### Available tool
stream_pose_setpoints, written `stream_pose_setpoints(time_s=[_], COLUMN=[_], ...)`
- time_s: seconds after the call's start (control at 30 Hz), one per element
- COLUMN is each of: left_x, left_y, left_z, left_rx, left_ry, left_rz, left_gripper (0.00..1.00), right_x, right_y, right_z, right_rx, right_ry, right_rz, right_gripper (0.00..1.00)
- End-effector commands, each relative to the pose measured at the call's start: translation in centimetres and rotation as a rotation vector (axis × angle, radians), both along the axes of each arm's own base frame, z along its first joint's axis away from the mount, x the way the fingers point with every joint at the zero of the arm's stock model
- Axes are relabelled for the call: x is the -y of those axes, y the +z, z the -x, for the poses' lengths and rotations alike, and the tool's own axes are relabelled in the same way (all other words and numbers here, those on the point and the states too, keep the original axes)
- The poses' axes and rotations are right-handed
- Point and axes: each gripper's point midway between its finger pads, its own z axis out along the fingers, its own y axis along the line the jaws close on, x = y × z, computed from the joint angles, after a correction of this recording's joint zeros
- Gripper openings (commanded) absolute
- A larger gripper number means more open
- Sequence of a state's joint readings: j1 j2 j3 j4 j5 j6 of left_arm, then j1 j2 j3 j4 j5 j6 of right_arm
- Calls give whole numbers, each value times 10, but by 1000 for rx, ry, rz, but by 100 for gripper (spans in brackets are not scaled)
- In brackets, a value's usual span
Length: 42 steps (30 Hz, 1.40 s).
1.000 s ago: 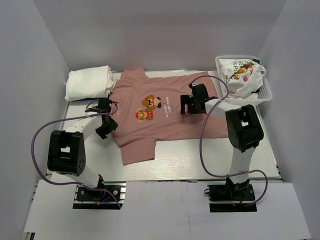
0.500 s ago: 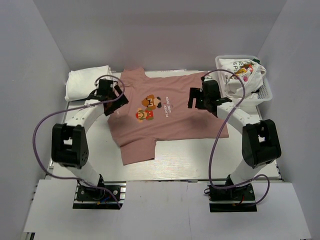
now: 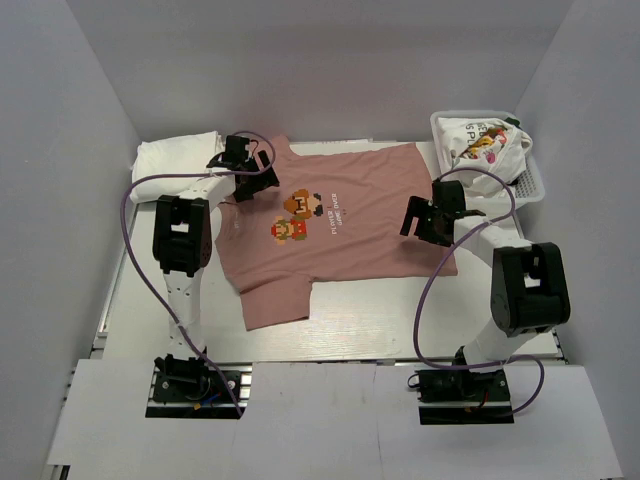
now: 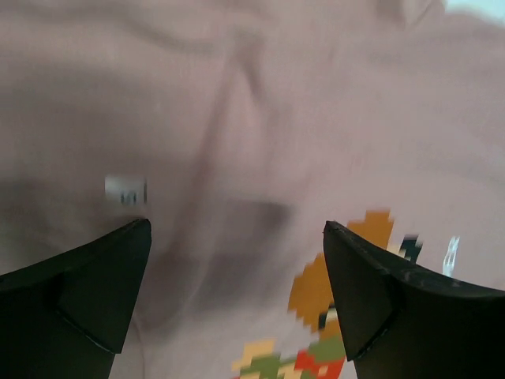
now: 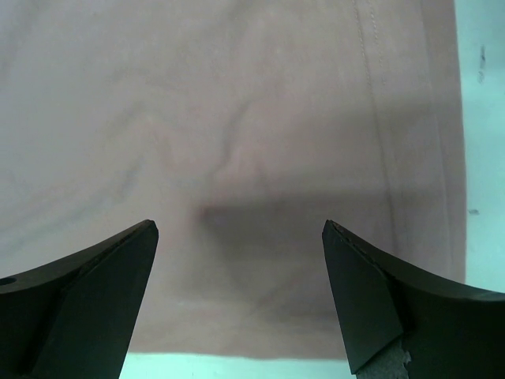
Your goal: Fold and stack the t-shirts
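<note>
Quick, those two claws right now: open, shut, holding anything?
Left gripper: open, holding nothing, over the pink t-shirt.
Right gripper: open, holding nothing, over the same shirt's edge.

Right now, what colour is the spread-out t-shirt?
The t-shirt is dusty pink with pixel-art figures, clearest in the top external view.

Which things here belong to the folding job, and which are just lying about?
Job:
pink tee, spread flat
white tees, folded at far left
printed tee, in the basket

Lying about:
basket
</note>
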<state>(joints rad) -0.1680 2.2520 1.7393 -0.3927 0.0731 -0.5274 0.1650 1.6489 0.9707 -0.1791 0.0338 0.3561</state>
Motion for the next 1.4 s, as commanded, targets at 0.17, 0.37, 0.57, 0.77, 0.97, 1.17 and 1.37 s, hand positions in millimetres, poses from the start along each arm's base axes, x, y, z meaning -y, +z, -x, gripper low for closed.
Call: stream_pose_setpoints(time_s=[0.17, 0.37, 0.57, 0.77, 0.97, 1.17, 1.37], left_x=[12, 34, 34, 16, -7, -18, -7], left_y=[-12, 9, 83, 147, 95, 56, 0], left_z=[-42, -55, -24, 96, 221, 320, 369], left_rx=[35, 99, 191, 185, -20, -264, -424], left_ry=[-87, -205, -251, -199, -70, -47, -37], left_rz=[-34, 30, 50, 102, 144, 140, 233], left_gripper=[100, 100, 100, 100, 100, 100, 100], right_x=[8, 22, 19, 20, 25, 42, 53], right_y=[35, 53, 70, 61, 60, 61, 61], right_z=[19, 27, 29, 37, 36, 37, 40], right_rx=[93, 177, 239, 238, 256, 293, 286], right_ry=[-16, -87, -129, -174, -234, -338, -387], right_rz=[-29, -19, -94, -132, -147, -135, -109], right_gripper=[90, 90, 90, 90, 90, 90, 90])
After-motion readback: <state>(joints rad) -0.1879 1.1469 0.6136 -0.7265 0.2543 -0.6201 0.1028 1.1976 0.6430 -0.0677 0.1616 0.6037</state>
